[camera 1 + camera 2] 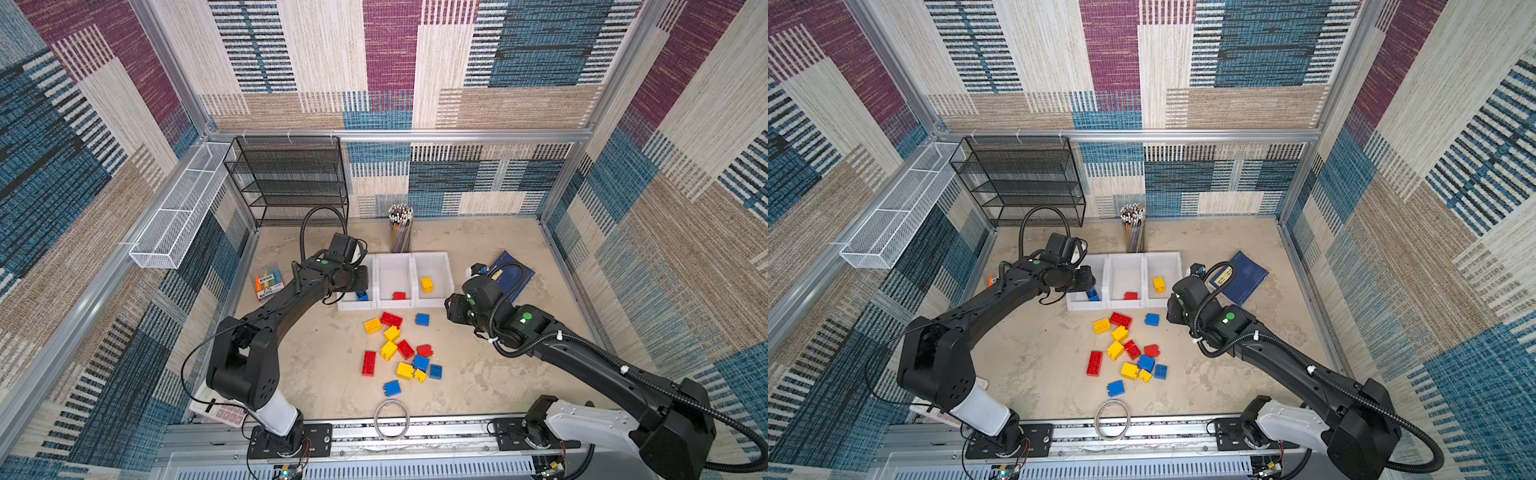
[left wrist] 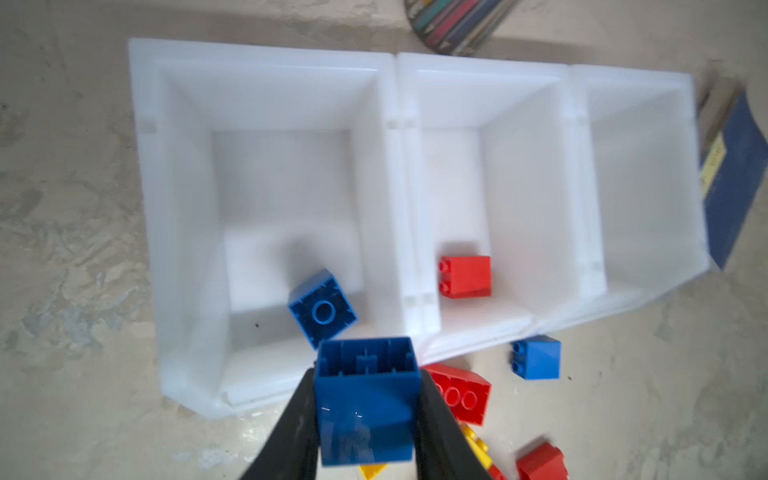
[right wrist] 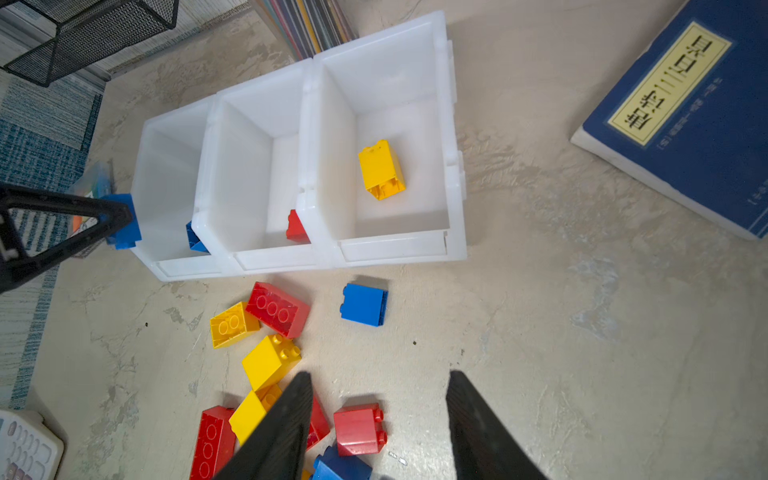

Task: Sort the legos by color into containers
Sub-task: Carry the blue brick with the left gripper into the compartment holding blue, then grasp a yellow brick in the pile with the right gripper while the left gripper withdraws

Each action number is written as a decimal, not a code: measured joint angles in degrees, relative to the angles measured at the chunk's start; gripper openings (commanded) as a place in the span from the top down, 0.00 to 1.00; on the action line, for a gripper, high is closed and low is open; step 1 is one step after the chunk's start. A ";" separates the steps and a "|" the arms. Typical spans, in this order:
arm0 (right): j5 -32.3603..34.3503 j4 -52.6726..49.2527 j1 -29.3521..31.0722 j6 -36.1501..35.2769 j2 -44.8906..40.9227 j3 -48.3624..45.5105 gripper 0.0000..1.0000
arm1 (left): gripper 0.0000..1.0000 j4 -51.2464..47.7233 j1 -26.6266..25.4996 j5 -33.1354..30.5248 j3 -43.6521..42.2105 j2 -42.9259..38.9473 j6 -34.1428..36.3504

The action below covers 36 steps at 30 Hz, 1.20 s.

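Note:
Three white containers stand in a row: the left one (image 1: 356,306) holds a blue lego (image 2: 322,311), the middle one (image 1: 394,262) a red lego (image 2: 465,276), the right one (image 1: 432,261) a yellow lego (image 3: 381,169). My left gripper (image 2: 365,399) is shut on a blue lego (image 2: 365,415), hollow side forward, just above the left container's front lip. Several red, yellow and blue legos (image 1: 399,353) lie loose on the table before the containers. My right gripper (image 3: 378,386) hangs open and empty over the pile's right edge, a red lego (image 3: 359,428) below it.
Behind the containers stands a pencil cup (image 1: 401,228). A blue book (image 1: 511,276) lies right of them and a highlighter pack (image 1: 268,282) left. At the back left are a black mesh rack (image 1: 286,178) and a white wire basket (image 1: 183,208). A calculator (image 1: 220,409) and wire ring (image 1: 391,419) sit at the front.

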 measured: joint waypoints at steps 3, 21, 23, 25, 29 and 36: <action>0.00 -0.20 0.00 0.07 -0.02 0.00 0.45 | 0.69 0.02 1.81 1.09 1.90 3.54 0.87; -0.07 -1.44 0.00 0.48 0.20 -0.02 0.39 | 0.43 0.96 2.80 3.02 1.16 3.10 1.42; -0.24 -1.49 0.00 0.46 0.37 -0.22 0.39 | 0.43 1.60 2.80 3.19 -1.05 1.03 1.40; -0.52 -1.49 0.00 0.44 0.59 -0.44 0.39 | 0.42 2.14 2.80 3.48 -3.19 -1.20 1.18; -0.66 -1.60 0.00 -0.04 1.62 -0.52 0.40 | 0.42 2.91 2.80 4.15 -7.76 -5.95 0.72; -3.28 -1.05 0.87 -1.18 6.16 -0.46 0.41 | 0.42 4.70 2.80 3.82 -17.25 -16.59 -1.75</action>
